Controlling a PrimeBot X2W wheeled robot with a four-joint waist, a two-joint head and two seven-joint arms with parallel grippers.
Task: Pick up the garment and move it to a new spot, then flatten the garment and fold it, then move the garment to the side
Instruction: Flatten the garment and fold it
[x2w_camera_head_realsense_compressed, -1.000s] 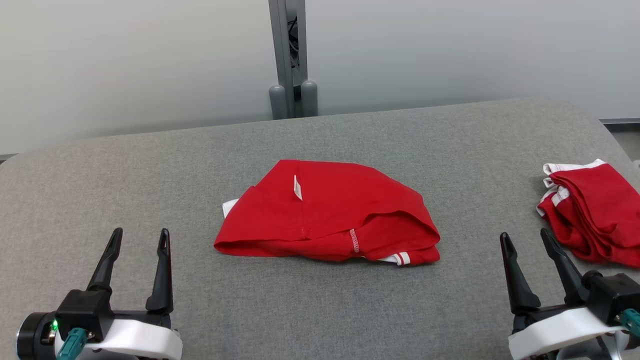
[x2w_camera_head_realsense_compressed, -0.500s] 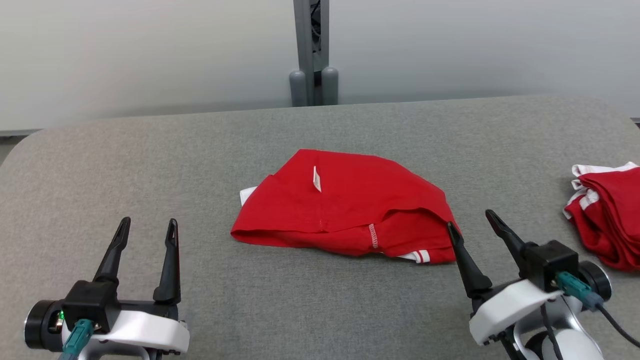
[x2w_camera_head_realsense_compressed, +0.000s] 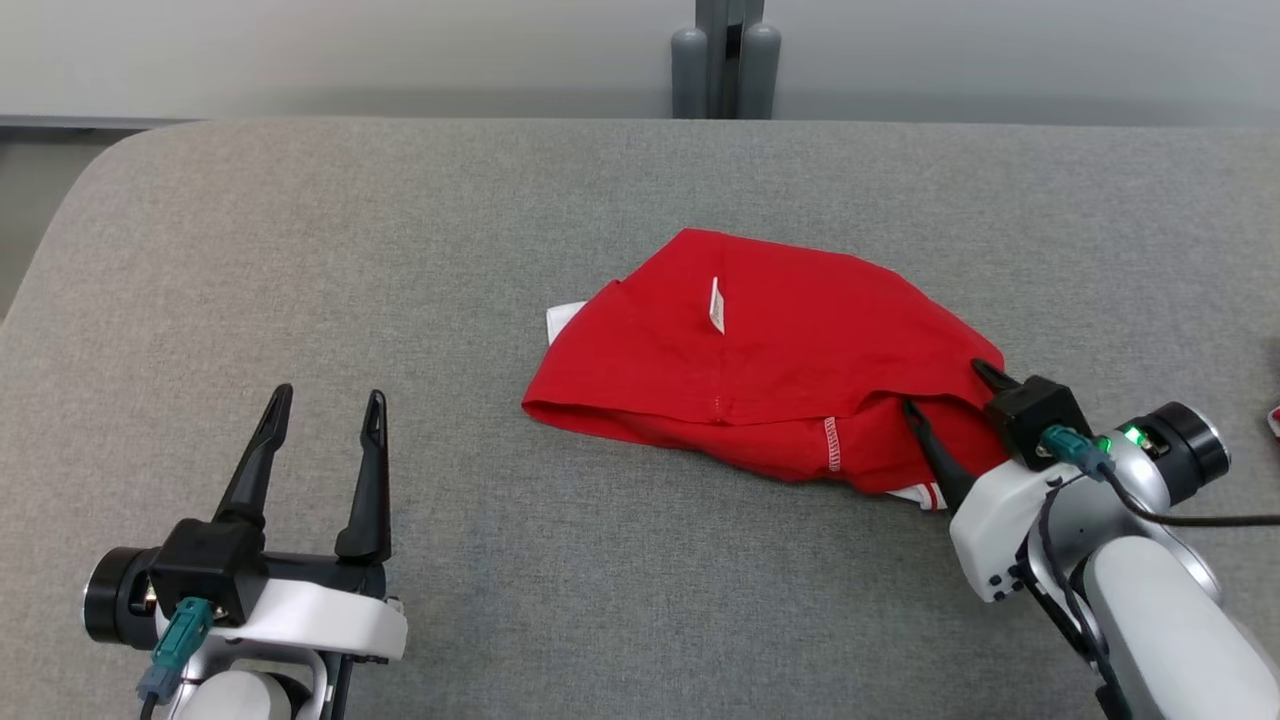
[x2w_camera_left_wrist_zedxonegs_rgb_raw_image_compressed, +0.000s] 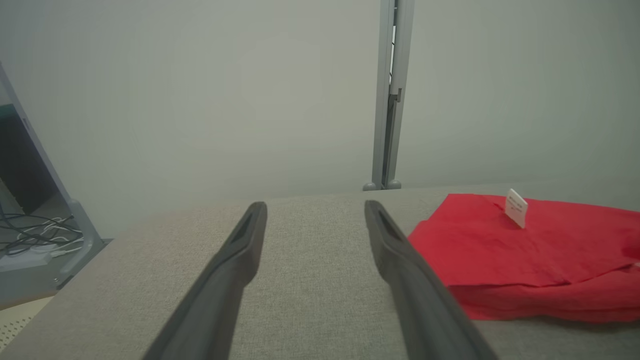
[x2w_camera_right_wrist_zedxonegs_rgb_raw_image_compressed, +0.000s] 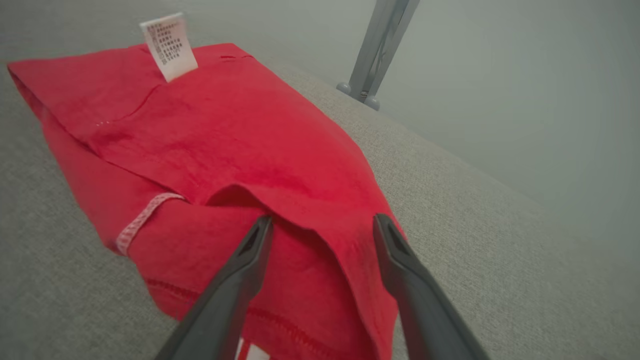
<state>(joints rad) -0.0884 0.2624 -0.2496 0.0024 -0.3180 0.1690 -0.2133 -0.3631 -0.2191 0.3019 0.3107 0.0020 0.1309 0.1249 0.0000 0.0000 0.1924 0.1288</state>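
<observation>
Right tool (x2w_camera_head_realsense_compressed: 940, 385) gaping open, straddling right-hand fold of garment (x2w_camera_head_realsense_compressed: 760, 350) | left tool (x2w_camera_head_realsense_compressed: 329, 395) gaping open, hovering left of garment over surface (x2w_camera_head_realsense_compressed: 300, 250)

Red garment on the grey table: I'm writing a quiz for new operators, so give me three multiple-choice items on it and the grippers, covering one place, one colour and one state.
1. Where is the right gripper?
A. against the wall post
B. hanging over the floor
C. at the red garment, at its right end

2. What colour is the label standing up on the garment?
A. blue
B. white
C. black

3. How is the left gripper?
A. open, holding nothing
B. shut on the garment
C. shut, empty

Answers:
C: in the right wrist view its fingers straddle the cloth's folded edge.
B: the label reads white against the red.
A: its fingers stand apart over bare table.
</observation>
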